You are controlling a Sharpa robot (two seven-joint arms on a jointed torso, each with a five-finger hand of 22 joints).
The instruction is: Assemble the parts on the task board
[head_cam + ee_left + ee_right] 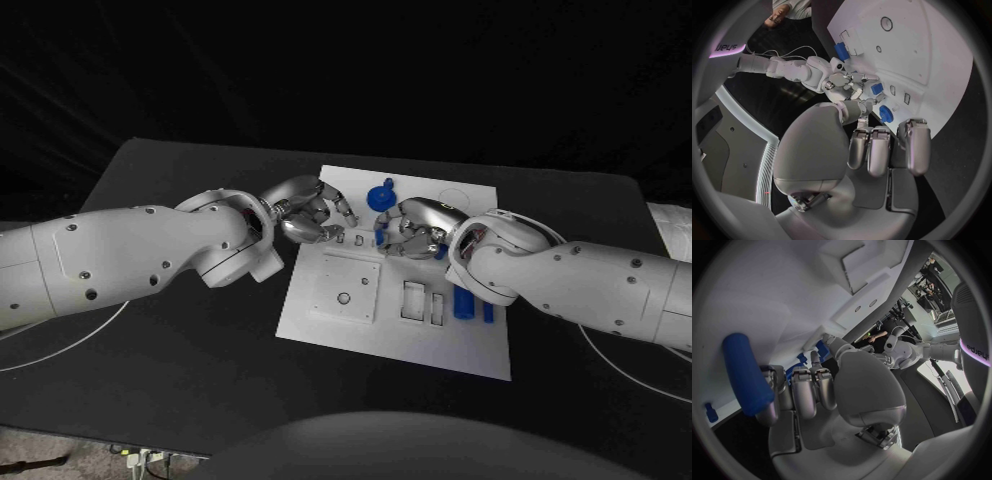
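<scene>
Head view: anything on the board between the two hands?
Yes. Between the left hand and right hand, the task board shows small rectangular slots and a round blue part just beyond.

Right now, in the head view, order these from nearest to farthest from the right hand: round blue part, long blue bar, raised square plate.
1. Round blue part, just beyond the right hand, toward the board's far edge.
2. Long blue bar, nearer the robot, beside the right forearm.
3. Raised square plate, on the board's left half.

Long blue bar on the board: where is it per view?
Head view: blue bar on the white board, beside the right arm's wrist.
Left wrist view: blue bar on the board by the right arm.
Right wrist view: blue bar beside the right hand's fingers.
Shared landmark: right hand.
</scene>
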